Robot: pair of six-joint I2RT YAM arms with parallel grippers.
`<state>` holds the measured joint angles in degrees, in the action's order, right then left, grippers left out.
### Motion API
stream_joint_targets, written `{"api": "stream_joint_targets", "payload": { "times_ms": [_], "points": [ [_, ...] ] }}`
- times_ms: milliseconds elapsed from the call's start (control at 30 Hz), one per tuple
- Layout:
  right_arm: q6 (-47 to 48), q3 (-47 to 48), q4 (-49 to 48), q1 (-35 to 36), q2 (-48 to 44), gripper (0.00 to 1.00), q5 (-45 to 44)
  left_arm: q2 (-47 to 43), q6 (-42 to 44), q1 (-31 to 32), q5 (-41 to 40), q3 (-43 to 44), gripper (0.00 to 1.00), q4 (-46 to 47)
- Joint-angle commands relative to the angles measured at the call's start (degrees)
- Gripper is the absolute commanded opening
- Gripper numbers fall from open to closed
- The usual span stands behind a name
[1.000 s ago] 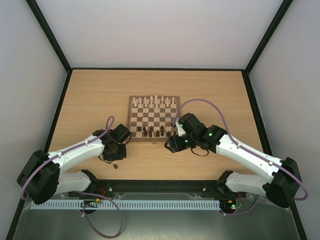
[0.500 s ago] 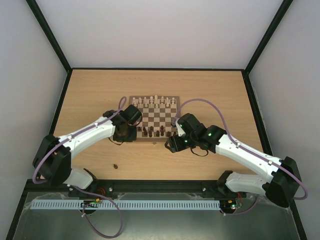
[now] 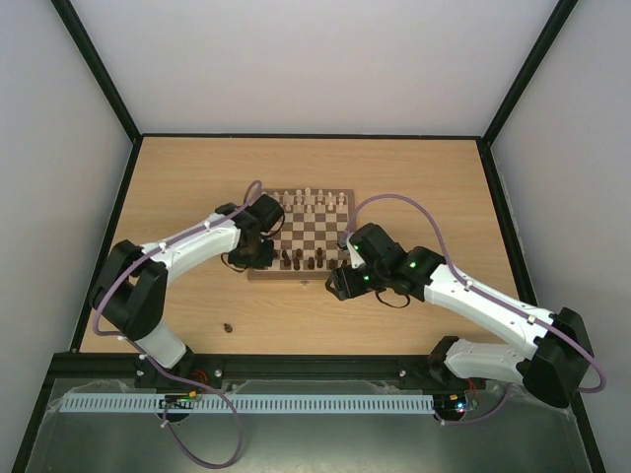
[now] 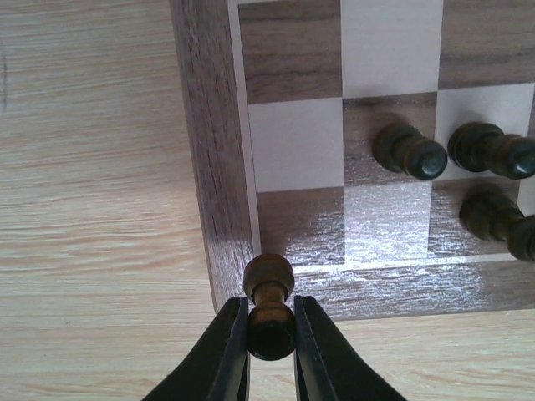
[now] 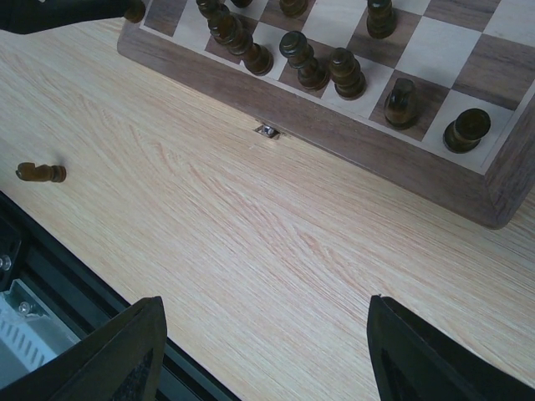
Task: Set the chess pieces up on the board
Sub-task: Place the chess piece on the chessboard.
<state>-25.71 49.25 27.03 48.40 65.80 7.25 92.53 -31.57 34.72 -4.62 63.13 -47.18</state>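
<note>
The board (image 3: 325, 236) lies mid-table, with several dark brown chess pieces (image 3: 301, 260) on its near rows. My left gripper (image 4: 270, 344) is shut on a dark pawn (image 4: 269, 309), held over the board's near left corner (image 4: 219, 242); it shows in the top view (image 3: 258, 254). Other dark pieces (image 4: 410, 152) stand on squares to its right. My right gripper (image 5: 263, 351) is open and empty over bare table near the board's near edge (image 5: 368, 146); it shows in the top view (image 3: 340, 286). One dark piece (image 3: 228, 327) lies loose on the table, also in the right wrist view (image 5: 40, 173).
Pale cream chessmen (image 3: 308, 200) stand on the board's far rows. A small metal clasp (image 5: 267, 130) sits on the board's near side. The table's dark front rail (image 3: 315, 367) runs close below the arms. Grey walls enclose the table.
My left gripper has moved from the table near the loose piece up and right to the board's near left corner, carrying a dark pawn. The right arm has not moved.
</note>
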Motion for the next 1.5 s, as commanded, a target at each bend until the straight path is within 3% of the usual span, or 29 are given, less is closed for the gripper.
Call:
{"api": "stream_joint_targets", "payload": {
  "times_ms": [0,667,867,1033,1167,1467],
  "points": [
    [0.1,-0.5,1.0,0.3,0.5,0.66,0.0,2.0,2.0,-0.5,1.4,2.2,0.14,0.7],
    [0.1,-0.7,0.8,0.4,0.3,0.66,0.3,4.6,2.2,-0.1,2.2,3.0,0.23,1.7],
    [0.1,-0.7,0.8,0.3,0.4,0.66,0.3,2.9,1.5,0.7,1.7,4.2,0.33,0.5],
    [0.2,-0.7,0.8,0.4,0.3,0.66,0.6,-2.7,-1.3,2.0,0.1,4.7,0.43,-3.6],
    [0.2,-0.7,0.8,0.4,0.1,0.66,0.7,-10.3,-5.4,3.2,0.7,0.1,0.52,-6.7],
    [0.5,-0.7,0.2,0.8,-1.6,0.66,2.9,-27.9,-16.9,4.2,3.8,-14.0,0.55,-12.4]
  ]
}}
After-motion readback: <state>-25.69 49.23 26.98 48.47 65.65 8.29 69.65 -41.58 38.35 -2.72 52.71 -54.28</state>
